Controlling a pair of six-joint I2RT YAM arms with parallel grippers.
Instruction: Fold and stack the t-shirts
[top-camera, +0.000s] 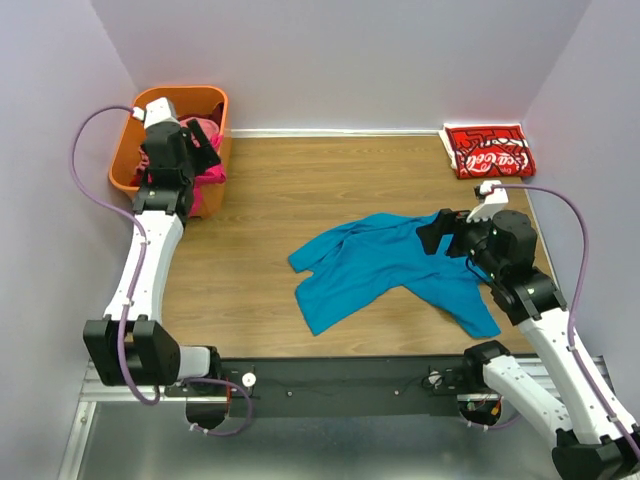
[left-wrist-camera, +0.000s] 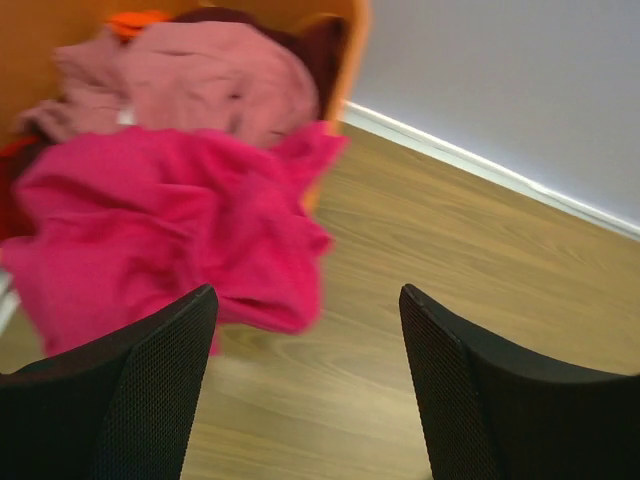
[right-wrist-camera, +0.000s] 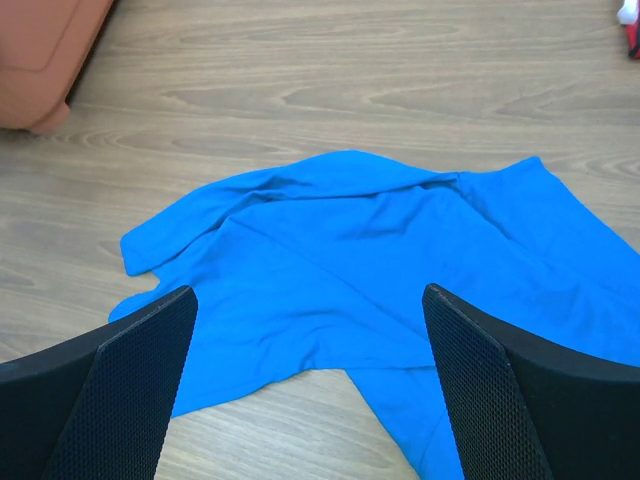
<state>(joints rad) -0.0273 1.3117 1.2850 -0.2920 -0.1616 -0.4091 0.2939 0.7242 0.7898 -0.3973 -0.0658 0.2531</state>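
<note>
A teal-blue t-shirt (top-camera: 385, 268) lies crumpled and spread on the wooden table right of centre; it fills the right wrist view (right-wrist-camera: 380, 260). My right gripper (top-camera: 432, 233) is open and empty, hovering over the shirt's right part (right-wrist-camera: 310, 330). A red Coca-Cola t-shirt (top-camera: 488, 151) lies folded at the far right corner. A magenta-pink t-shirt (top-camera: 208, 170) hangs over the edge of the orange basket (top-camera: 130, 150); it also shows in the left wrist view (left-wrist-camera: 170, 230). My left gripper (top-camera: 205, 140) is open and empty above the basket's right edge (left-wrist-camera: 305, 330).
The orange basket (left-wrist-camera: 345, 60) at the far left holds more cloth, including a pale pink piece (left-wrist-camera: 200, 75). Lilac walls (top-camera: 350, 60) close in the table at the back and both sides. Bare wood lies between the basket and the teal shirt.
</note>
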